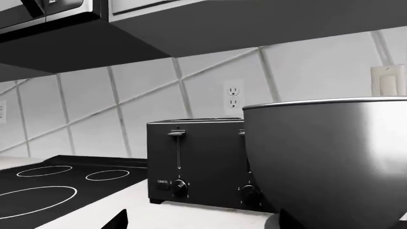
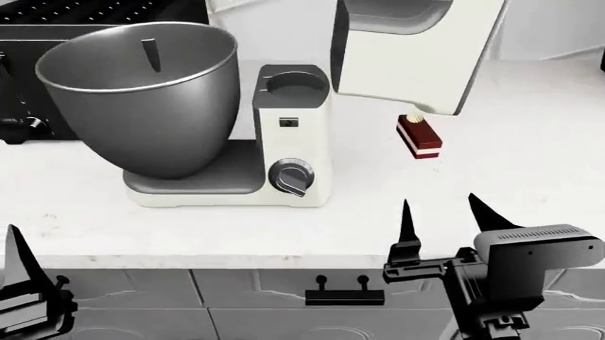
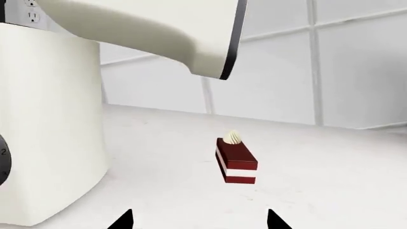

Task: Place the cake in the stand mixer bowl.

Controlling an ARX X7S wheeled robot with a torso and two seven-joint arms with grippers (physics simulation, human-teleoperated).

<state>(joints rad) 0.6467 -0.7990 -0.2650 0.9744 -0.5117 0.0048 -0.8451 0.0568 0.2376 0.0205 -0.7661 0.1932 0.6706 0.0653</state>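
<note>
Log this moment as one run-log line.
cake: on counter, right of mixer | stand mixer bowl: empty | right gripper: open, short of cake | left gripper: idle

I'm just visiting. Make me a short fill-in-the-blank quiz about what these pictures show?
1. The cake sits on the ____.
2. The stand mixer bowl holds ____.
3. Beside the bowl stands a black ____, next to the stovetop.
4. The right claw is ____, short of the cake.

Missing words: counter; nothing; toaster; open

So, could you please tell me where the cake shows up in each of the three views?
Head view: cake on the counter, right of the white mixer.
Right wrist view: cake centre frame, beyond the open fingertips.
Left wrist view: not in it.
Shared landmark: the mixer body.
</note>
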